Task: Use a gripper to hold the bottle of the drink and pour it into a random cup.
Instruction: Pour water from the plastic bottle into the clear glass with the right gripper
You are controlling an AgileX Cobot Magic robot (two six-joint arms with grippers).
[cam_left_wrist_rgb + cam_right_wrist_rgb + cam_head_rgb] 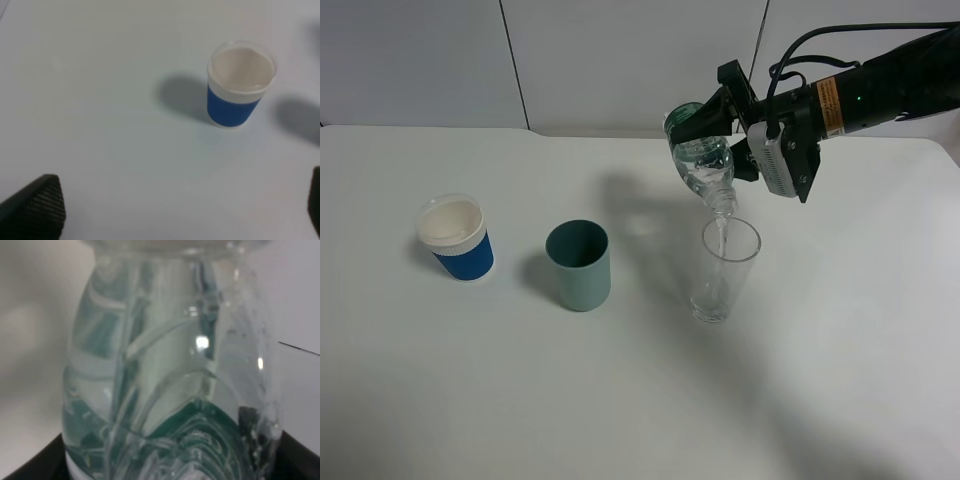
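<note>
My right gripper (715, 130) is shut on the bottle of the drink (702, 165), a small clear bottle with a green label. The bottle is tipped neck-down, its mouth right over the rim of the tall clear cup (724, 272), and a thin stream of clear liquid runs into the cup. The right wrist view is filled by the bottle's clear ribbed body (170, 365) between the black fingers (35, 467). My left gripper (185, 210) is open and empty above the table; only its two dark fingertips (37, 205) show.
A teal opaque cup (578, 265) stands left of the clear cup. A blue cup with a white rim (456, 238) stands at the far left; it also shows in the left wrist view (239, 85). The white table (620, 400) runs to a grey back wall.
</note>
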